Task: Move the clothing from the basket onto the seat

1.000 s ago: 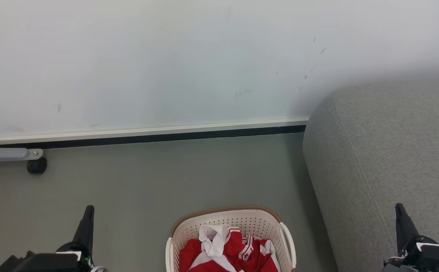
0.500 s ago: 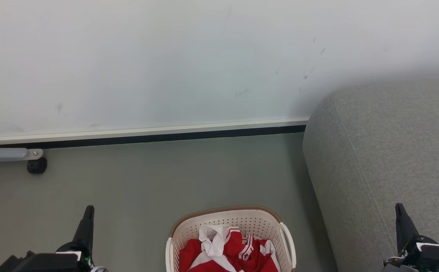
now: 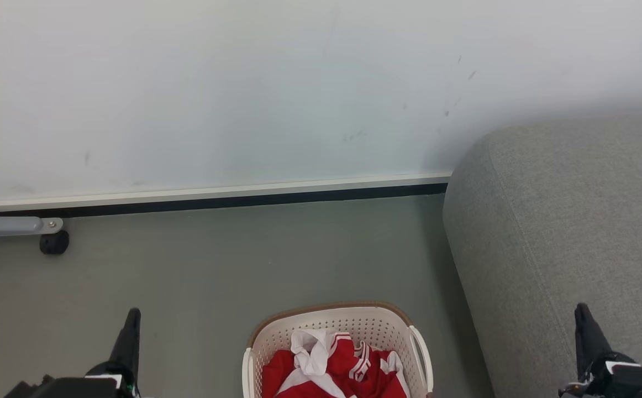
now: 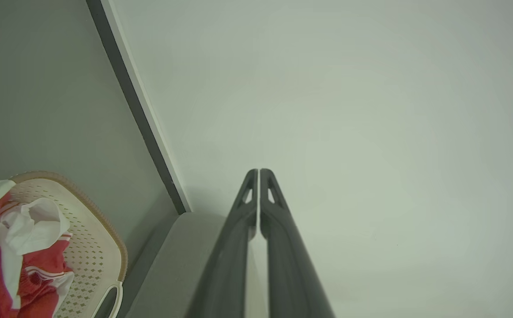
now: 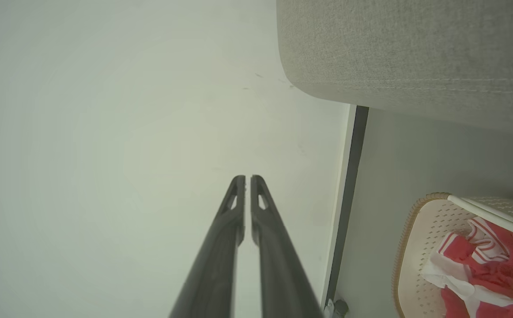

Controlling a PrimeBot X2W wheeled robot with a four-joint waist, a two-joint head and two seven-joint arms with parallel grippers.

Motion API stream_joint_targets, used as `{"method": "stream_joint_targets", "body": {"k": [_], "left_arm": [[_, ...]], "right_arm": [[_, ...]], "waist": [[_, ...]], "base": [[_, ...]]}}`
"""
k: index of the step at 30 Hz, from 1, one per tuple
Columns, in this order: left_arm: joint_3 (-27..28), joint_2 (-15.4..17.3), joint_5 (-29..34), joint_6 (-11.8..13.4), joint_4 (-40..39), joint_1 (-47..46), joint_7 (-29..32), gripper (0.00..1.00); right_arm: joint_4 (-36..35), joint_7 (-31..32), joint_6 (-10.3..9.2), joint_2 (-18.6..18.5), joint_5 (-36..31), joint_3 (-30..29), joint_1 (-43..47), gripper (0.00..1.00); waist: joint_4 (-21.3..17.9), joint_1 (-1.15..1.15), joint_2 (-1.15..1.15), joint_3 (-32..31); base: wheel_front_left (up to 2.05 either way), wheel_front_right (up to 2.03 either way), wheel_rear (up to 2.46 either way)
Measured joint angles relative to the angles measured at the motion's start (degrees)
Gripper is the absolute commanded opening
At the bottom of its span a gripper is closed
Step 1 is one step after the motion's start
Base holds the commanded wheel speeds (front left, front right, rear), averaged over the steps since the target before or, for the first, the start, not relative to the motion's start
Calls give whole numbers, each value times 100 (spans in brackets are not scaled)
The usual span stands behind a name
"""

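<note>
Clothing (image 3: pixel 340 359), red and white, lies bunched inside the basket (image 3: pixel 354 323) on the floor (image 3: pixel 216 265), just beside the grey sofa (image 3: pixel 564 221). Left fingers (image 4: pixel 239 229) and right fingers (image 5: pixel 221 247) are each pressed together, gripping nothing, apart from the basket.

Soft, even indoor light, no glare. The pale wall (image 3: pixel 299 83) looks bright and slightly washed out, with a faint shadow above the sofa (image 3: pixel 564 221). Wrist views look greenish, dimmer toward corners.

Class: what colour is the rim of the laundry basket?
Brown, on a cream-white basket; the head view shows it best.
</note>
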Motion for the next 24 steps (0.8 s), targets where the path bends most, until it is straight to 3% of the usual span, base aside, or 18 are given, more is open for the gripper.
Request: {"method": "stream_joint_targets", "body": {"k": [6, 19, 24], "left_arm": [[-43, -68, 0, 8, 285, 299, -8, 100], [-296, -66, 69, 8, 224, 304, -248, 100], [-396, -65, 307, 9, 177, 305, -321, 100]], "right_arm": [[305, -18, -33, 108, -1, 40, 274, 100], [266, -252, -44, 105, -200, 188, 292, 100], [186, -347, -143, 104, -447, 233, 359, 100]], "waist": [[0, 0, 0, 0], [-8, 0, 0, -85], [-16, 0, 0, -122]], "base": [[0, 0, 0], [0, 0, 0], [0, 0, 0]]}}
